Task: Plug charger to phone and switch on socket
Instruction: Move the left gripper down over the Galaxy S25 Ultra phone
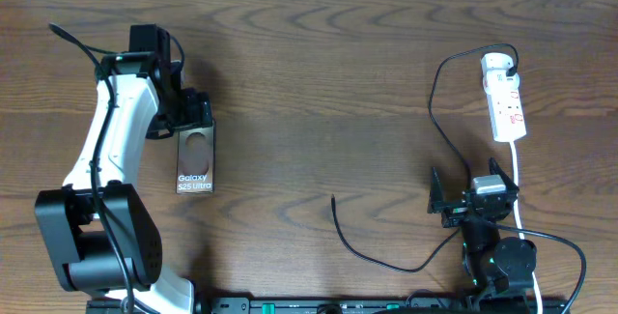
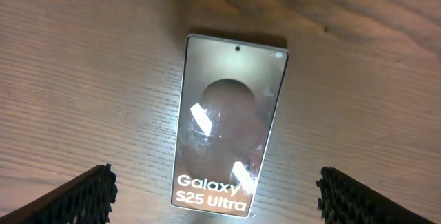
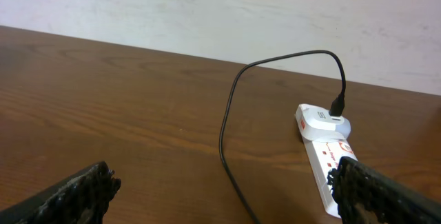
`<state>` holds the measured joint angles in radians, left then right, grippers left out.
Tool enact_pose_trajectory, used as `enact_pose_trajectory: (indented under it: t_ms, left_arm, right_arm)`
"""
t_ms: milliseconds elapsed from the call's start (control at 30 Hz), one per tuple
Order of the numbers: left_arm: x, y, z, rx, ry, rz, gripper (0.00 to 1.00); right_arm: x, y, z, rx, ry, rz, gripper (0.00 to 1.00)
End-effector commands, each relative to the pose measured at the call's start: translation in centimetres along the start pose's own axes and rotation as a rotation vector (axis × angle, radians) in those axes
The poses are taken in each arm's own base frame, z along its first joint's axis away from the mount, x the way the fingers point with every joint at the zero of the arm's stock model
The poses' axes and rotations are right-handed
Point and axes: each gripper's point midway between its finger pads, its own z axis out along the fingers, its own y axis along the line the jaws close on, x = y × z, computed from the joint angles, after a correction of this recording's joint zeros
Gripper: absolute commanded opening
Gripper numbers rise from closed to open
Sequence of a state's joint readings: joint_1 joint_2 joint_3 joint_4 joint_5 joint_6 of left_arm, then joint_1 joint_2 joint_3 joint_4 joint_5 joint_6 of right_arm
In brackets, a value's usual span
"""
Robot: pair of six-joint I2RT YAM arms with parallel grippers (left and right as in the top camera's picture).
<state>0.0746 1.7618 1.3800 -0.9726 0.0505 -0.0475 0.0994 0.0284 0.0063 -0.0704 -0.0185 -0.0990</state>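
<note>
The phone (image 1: pixel 195 159) lies flat on the wooden table, face up, its "Galaxy S25 Ultra" lettering at the near end. My left gripper (image 1: pixel 196 116) hovers over its far end. In the left wrist view the phone (image 2: pixel 227 127) lies between the wide-open fingers of the left gripper (image 2: pixel 215 179), untouched. The socket (image 1: pixel 507 101) lies at the far right with a white adapter in its far end. From there the charger cable (image 1: pixel 435 101) loops down to a loose plug tip (image 1: pixel 333 198). My right gripper (image 1: pixel 470 186) stands open and empty before the socket (image 3: pixel 324 155) and the cable (image 3: pixel 227 120).
The socket's white cord (image 1: pixel 519 174) runs toward the right arm's base (image 1: pixel 507 261). The left arm's base (image 1: pixel 92 242) fills the near left corner. A pale wall (image 3: pixel 207 3) rises behind the table's far edge.
</note>
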Motion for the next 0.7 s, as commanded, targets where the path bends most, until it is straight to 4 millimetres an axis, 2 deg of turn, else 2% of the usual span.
enact_pose_trajectory:
  t_ms: [0,367,533,667]
  left_arm:
    - [0.7,0.2,0.6,-0.015,0.02,0.029,0.92]
    - [1.3,-0.3,2.0,0.016,0.026,0.041,0.93]
    - [1.8,-0.3,3.3,0.02,0.024,0.04,0.92]
    - [2.4,-1.1,4.3,0.068,0.03,0.06,0.93]
  right_arm:
    - [0.1,0.1,0.0,-0.004,0.002,-0.012,0.99]
    - [0.1,0.1,0.0,-0.004,0.002,-0.012,0.99]
    - [0.1,0.1,0.0,-0.004,0.002,-0.012,0.99]
    - [0.1,0.1,0.0,-0.004,0.002,-0.012,0.99]
